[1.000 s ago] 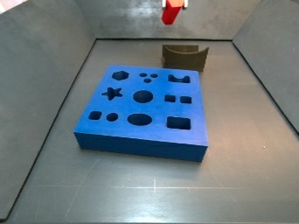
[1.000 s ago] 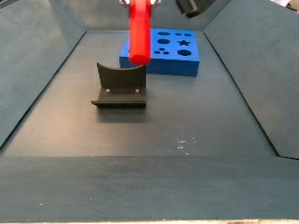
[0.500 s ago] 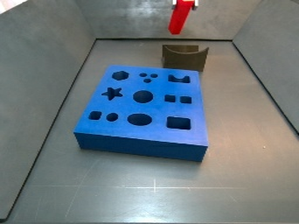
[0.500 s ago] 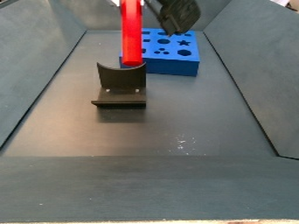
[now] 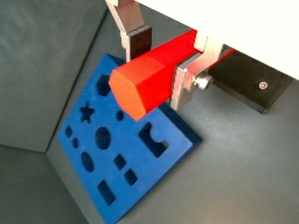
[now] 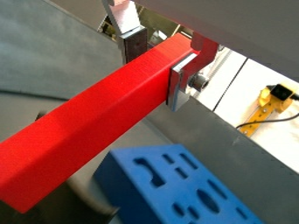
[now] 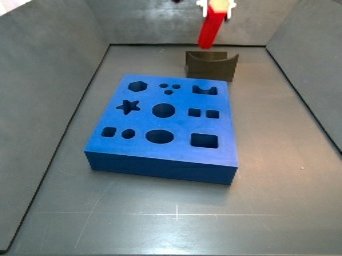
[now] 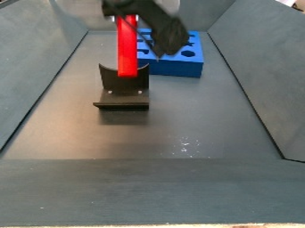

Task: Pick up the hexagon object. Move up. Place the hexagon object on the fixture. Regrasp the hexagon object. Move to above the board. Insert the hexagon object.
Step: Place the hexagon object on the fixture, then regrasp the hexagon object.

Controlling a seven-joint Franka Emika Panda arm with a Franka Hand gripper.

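The hexagon object [image 5: 155,77], a bright red elongated peg, hangs tilted with my gripper [image 5: 162,63] shut on its upper end. Both wrist views show the silver fingers [image 6: 183,80] pressed against its sides. In both side views the hexagon object [image 8: 125,43] stands over the fixture [image 8: 123,86], its lower end at the curved notch; whether it touches I cannot tell. My gripper [image 7: 214,8] is at the top edge of a side view, above the fixture [image 7: 211,65]. The blue board [image 7: 166,125] with its cut-out holes lies flat on the floor beside the fixture.
Grey sloping walls enclose the dark floor [image 7: 160,215] on all sides. The board [image 8: 179,53] lies just behind the fixture in a side view. In a wrist view the board [image 5: 117,144] is below the peg's free end.
My gripper has come down and shifted sideways with the hexagon object, whose lower end has moved from above the fixture down to its notch.
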